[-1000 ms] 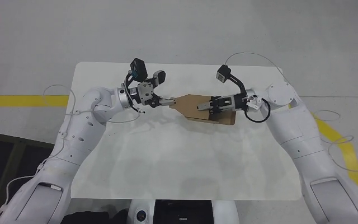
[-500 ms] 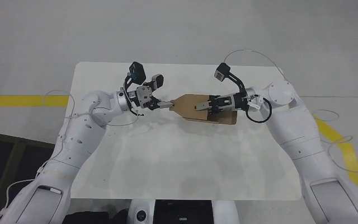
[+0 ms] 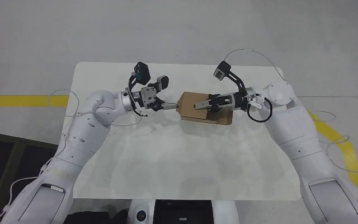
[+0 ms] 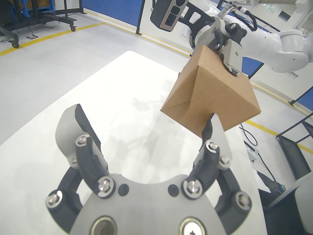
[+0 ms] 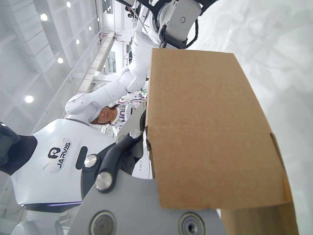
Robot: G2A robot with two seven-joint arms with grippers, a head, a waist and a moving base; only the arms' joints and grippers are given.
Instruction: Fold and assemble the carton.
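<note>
Left hand (image 4: 146,113) spread open, right hand (image 3: 200,106) clamped shut, both arms bent inward, wrists facing.

The carton (image 4: 215,94) hangs above the table (image 3: 168,162), one wall between the right gripper's (image 3: 198,105) jaws. Its folded end lies just ahead of the left gripper's (image 4: 146,111) spread jaws, touching one fingertip.

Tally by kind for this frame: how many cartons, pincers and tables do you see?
Carton: 1
Pincers: 2, the left pincer and the right pincer
Table: 1
Total: 4
</note>
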